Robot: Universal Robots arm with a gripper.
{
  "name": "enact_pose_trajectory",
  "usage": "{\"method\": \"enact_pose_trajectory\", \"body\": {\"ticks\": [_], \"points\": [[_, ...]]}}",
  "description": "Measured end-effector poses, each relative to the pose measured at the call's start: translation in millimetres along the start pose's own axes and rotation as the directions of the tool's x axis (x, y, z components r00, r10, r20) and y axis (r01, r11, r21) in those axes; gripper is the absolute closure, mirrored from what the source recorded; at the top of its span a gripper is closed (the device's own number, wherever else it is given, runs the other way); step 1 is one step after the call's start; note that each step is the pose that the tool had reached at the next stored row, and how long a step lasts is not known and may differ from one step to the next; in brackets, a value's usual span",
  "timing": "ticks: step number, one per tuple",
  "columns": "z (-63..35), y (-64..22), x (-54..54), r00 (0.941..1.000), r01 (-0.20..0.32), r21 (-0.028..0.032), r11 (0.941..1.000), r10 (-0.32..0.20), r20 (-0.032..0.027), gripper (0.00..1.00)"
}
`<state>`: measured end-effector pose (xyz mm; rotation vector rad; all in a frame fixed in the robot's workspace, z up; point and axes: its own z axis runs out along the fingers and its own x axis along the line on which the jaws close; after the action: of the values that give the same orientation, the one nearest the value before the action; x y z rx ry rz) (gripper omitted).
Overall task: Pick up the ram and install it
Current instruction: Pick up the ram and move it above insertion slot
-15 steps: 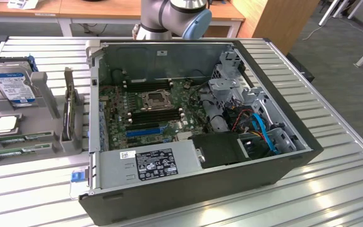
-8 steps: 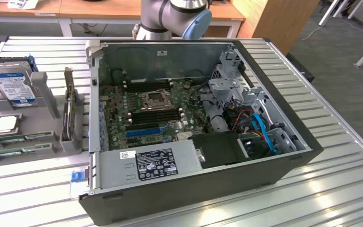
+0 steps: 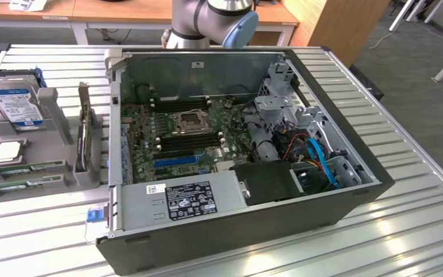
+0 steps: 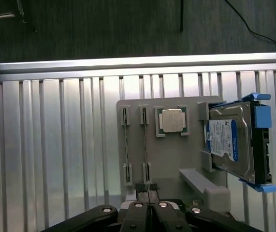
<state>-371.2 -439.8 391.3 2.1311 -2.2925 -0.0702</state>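
Note:
Two ram sticks (image 3: 23,169) lie in slots at the near end of a grey holder (image 3: 52,176) on the exterior view's left. In the wrist view the ram (image 4: 126,140) shows edge-on as two thin strips in the holder (image 4: 169,159). My gripper (image 4: 147,192) is high above the holder's edge, its fingers (image 4: 138,209) shut together with nothing between them, well apart from the ram. The open computer case (image 3: 360,190) sits mid-table with the motherboard's black memory slots (image 3: 191,138) exposed beside the processor socket.
The holder also carries a silver processor chip (image 4: 171,120), a blue-labelled hard drive (image 4: 228,141) and an upright dark card (image 3: 85,135). The ribbed metal table (image 3: 421,231) ends at an edge (image 4: 138,63) with dark floor beyond. The arm's base (image 3: 206,23) stands behind the case.

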Motion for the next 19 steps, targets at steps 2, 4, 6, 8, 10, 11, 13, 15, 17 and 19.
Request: {"method": "enact_pose_trajectory", "body": {"ticks": [2,4,6,8,10,11,13,15,17,19], "points": [[0.0,0.3,0.1,1.0,0.007,-0.0002,1.0,-0.007,-0.0003,0.9],[0.0,0.7,0.1,0.9998,0.022,-0.0006,0.9998,-0.022,-0.0009,0.9],[0.1,0.7,0.1,0.999,0.045,-0.0012,0.999,-0.045,-0.0019,0.9],[0.3,0.7,0.1,0.9975,0.07,-0.0017,0.9975,-0.07,-0.0027,0.9],[0.2,0.7,0.1,0.996,0.09,-0.0022,0.996,-0.09,-0.0035,0.9],[0.2,0.7,0.1,0.9959,0.091,-0.0023,0.9959,-0.091,-0.0036,0.9],[0.2,0.7,0.1,0.9959,0.091,-0.0023,0.9959,-0.091,-0.0036,0.9],[0.2,1.0,0.1,0.9959,0.091,-0.0023,0.9959,-0.091,-0.0036,0.9],[0.3,2.3,0.1,0.9959,0.091,-0.0007,0.9959,-0.091,-0.0028,0.9],[0.4,4.2,0.3,0.9959,0.091,0.0027,0.9959,-0.091,-0.0011,0.9]]}}
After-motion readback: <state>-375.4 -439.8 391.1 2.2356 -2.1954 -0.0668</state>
